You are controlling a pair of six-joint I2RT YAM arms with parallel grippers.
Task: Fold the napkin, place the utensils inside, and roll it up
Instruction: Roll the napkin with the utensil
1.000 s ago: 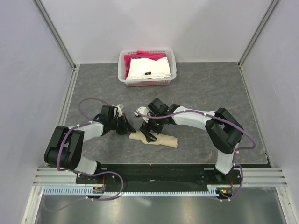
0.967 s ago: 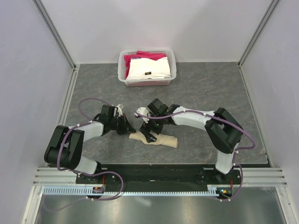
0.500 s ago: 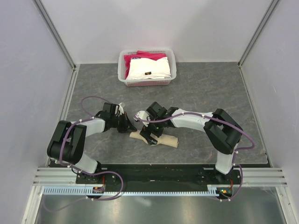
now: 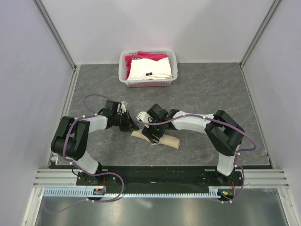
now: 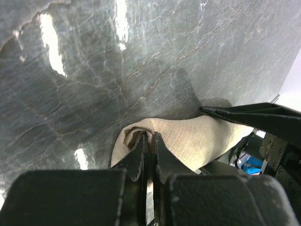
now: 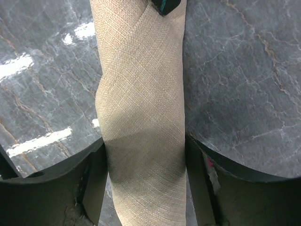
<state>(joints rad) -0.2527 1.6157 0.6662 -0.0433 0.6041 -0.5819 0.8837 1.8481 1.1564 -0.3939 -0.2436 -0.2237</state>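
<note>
The tan napkin (image 4: 168,141) lies rolled into a tube on the grey table, near its front edge. My right gripper (image 4: 153,136) straddles the roll from above. In the right wrist view both fingers are at the sides of the napkin (image 6: 141,94), and the right gripper (image 6: 145,143) is still closing on it. The dark tip of my left gripper shows at the roll's far end. My left gripper (image 4: 133,127) is shut, and in the left wrist view its tips (image 5: 150,137) sit at the folded left end of the napkin (image 5: 193,139).
A white basket (image 4: 123,70) stands at the back of the table, holding a white folded cloth (image 4: 148,69) and a pink-red one (image 4: 150,56). Grey walls and metal rails enclose the table on three sides.
My right gripper has come down onto the roll, and its jaws are closing from wide open to grip it. The left gripper stayed shut at the roll's left end.
</note>
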